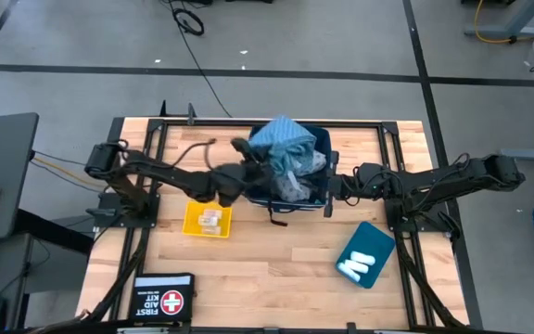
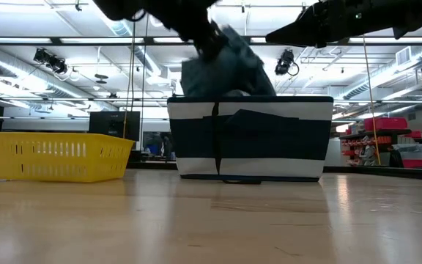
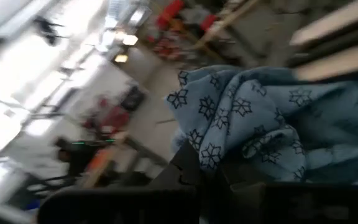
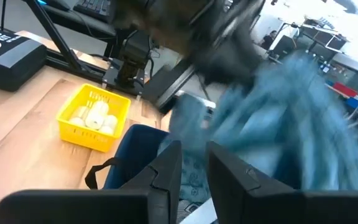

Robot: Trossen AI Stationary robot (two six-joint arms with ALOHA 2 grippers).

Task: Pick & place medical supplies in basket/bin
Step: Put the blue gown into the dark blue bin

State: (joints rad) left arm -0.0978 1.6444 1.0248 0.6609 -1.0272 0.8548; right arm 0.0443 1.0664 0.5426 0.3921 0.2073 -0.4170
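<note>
The left gripper (image 1: pixel 248 170) is pinching the soft teal-blue garment (image 1: pixel 284 141) above the dark bin (image 1: pixel 327 190) on the worktop (image 1: pixel 276 269), where it is draping limply, while the right gripper (image 1: pixel 334 188) is waiting beside the bin, fingers narrowly apart.

Bright overhead lighting; wrist views motion-blurred; low view backlit, tabletop glare.

Two garments (image 1: pixel 284 139), several white rolls (image 1: pixel 356 264), one yellow basket (image 1: pixel 207 220).
</note>
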